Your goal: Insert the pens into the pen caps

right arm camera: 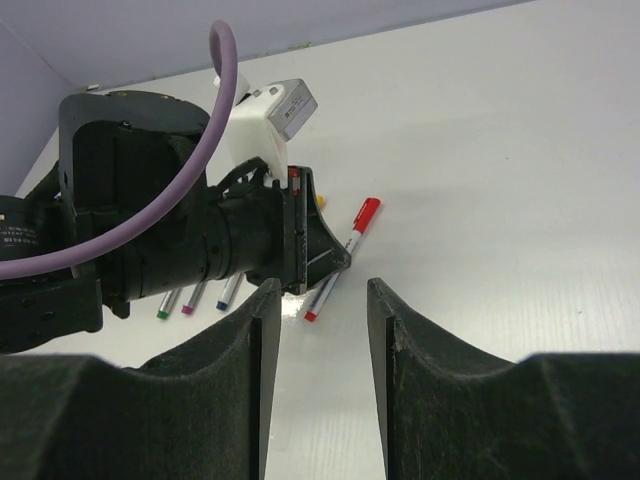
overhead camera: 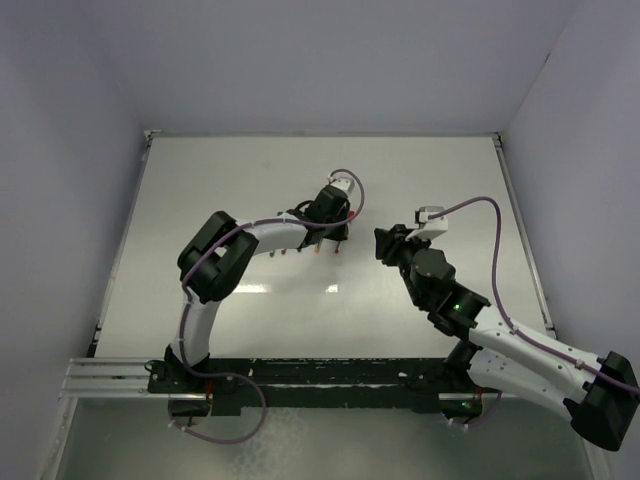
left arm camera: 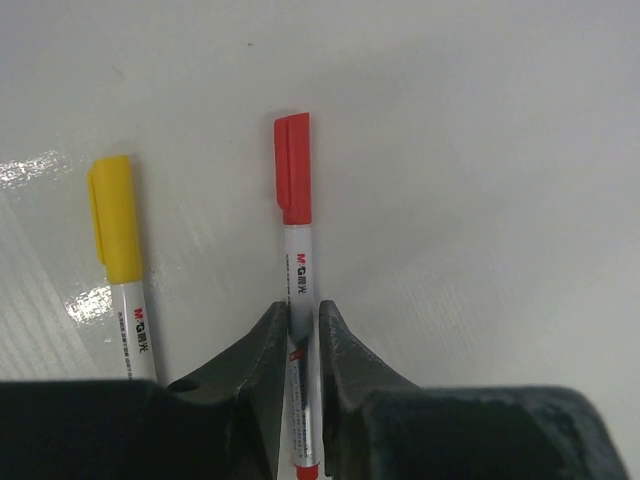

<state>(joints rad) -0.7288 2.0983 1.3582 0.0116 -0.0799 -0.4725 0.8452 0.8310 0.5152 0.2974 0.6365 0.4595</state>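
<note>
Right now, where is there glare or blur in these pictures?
Left wrist view: shiny glare patches on the table left of the yellow-capped pen. Top view: two small bright reflections mid-table. Right wrist view: no glare; the right hand looms dark and soft.

White pens (left arm camera: 299, 265) carry a red cap (left arm camera: 293, 168) and a yellow cap (left arm camera: 114, 218) on a glossy white table (left arm camera: 480, 150).

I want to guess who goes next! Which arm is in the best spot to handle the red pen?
Probably left. The left gripper straddles the red pen, which lies capped on the table. The right gripper is open, empty and further back.
</note>
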